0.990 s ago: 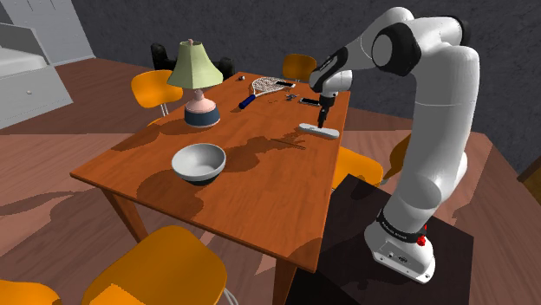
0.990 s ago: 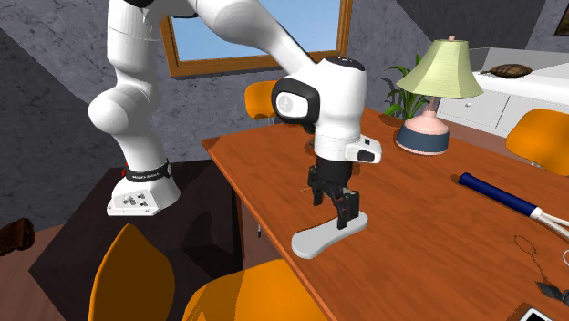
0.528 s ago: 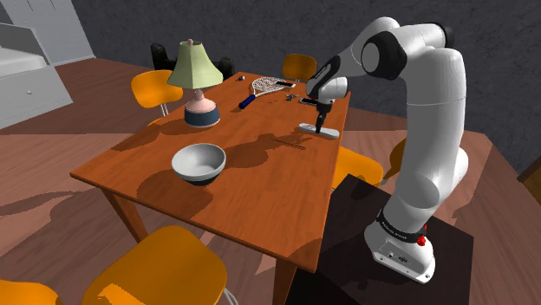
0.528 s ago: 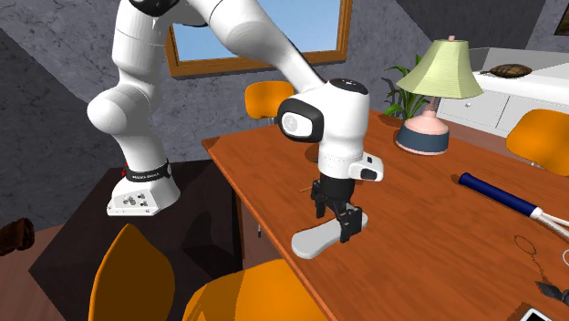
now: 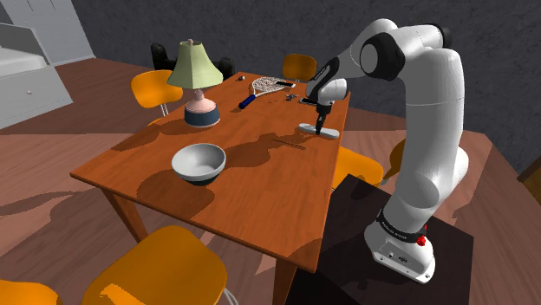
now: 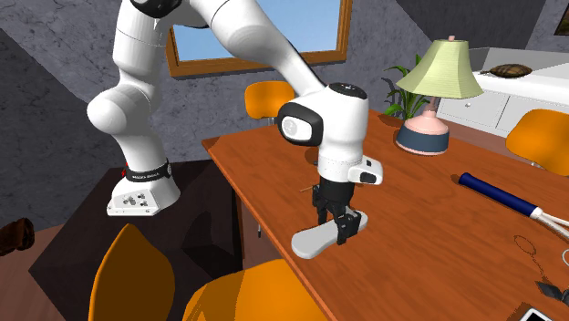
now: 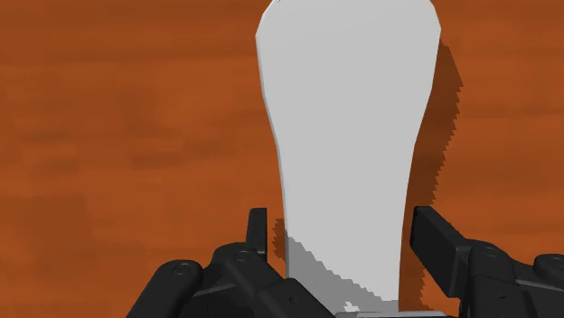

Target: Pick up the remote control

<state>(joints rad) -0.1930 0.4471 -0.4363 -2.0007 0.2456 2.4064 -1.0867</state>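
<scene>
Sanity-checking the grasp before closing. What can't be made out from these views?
- Wrist view: the remote control runs off the top edge; its near end is hidden by the end effector base.
- Second exterior view: the end effector covers part of the remote, so finger contact can't be judged.
- Shoulder view: small dark items beyond the remote are too small to identify.
- Remote is drawn plain, so its button side can't be told.
</scene>
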